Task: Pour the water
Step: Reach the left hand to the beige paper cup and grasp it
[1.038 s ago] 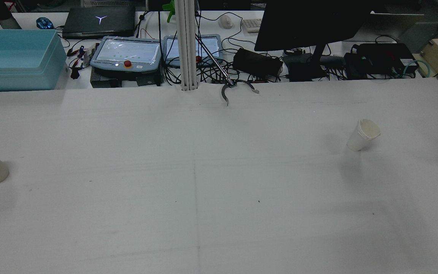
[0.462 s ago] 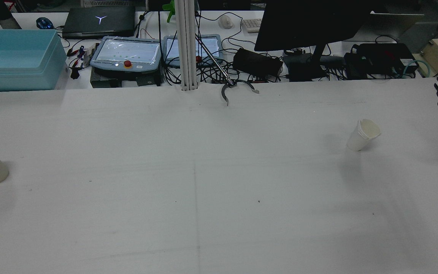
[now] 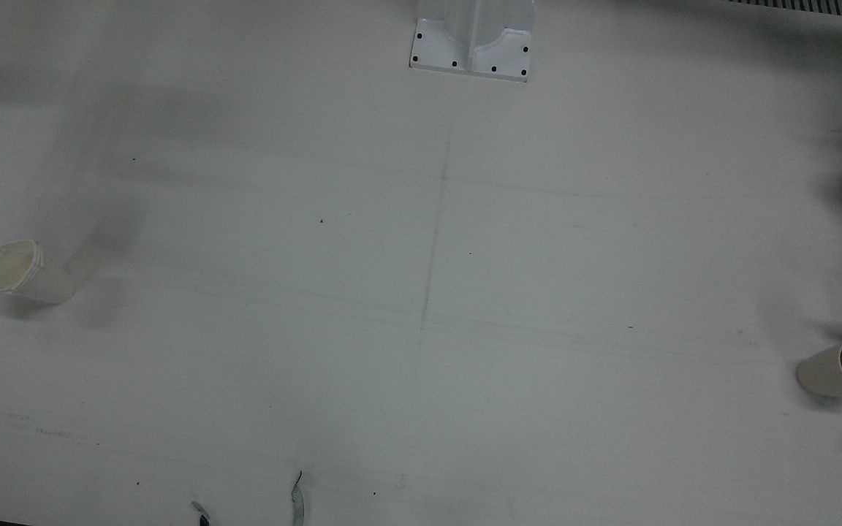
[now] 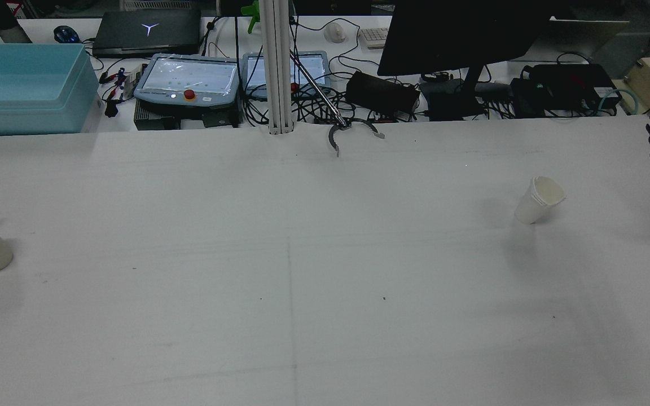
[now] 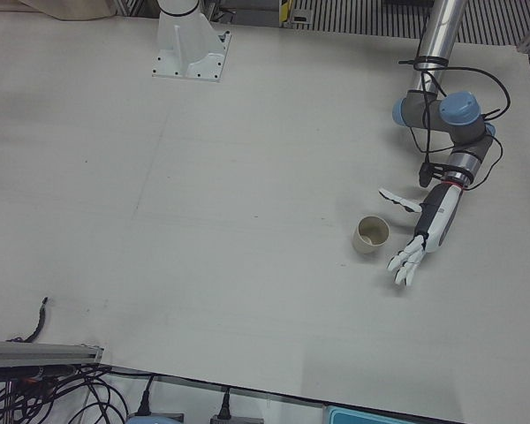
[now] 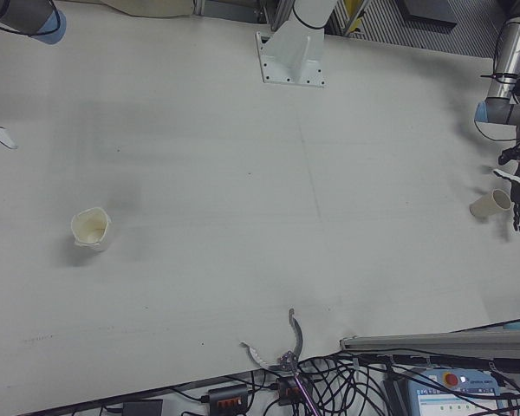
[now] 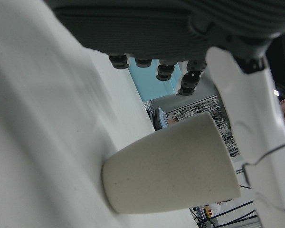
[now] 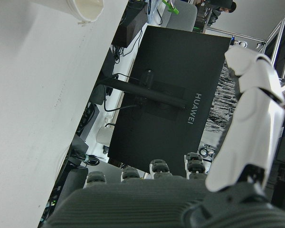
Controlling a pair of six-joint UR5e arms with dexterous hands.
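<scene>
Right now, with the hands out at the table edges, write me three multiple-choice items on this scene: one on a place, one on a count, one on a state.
1. The beige paper cup stands nearest what?
A. the left hand
B. the centre pedestal
C. the black monitor

2. How many cups stand on the white table?
A. one
B. two
C. four

3. What state is the left hand in?
A. shut on the beige cup
B. open beside the cup, holding nothing
C. flat on the table far from any cup

Key:
1. A: in the left-front view the cup sits just beside that hand.
2. B: the rear view shows the beige cup at its left edge and the white paper cup toward its right.
3. B: its fingers are spread apart, clear of the cup.
</scene>
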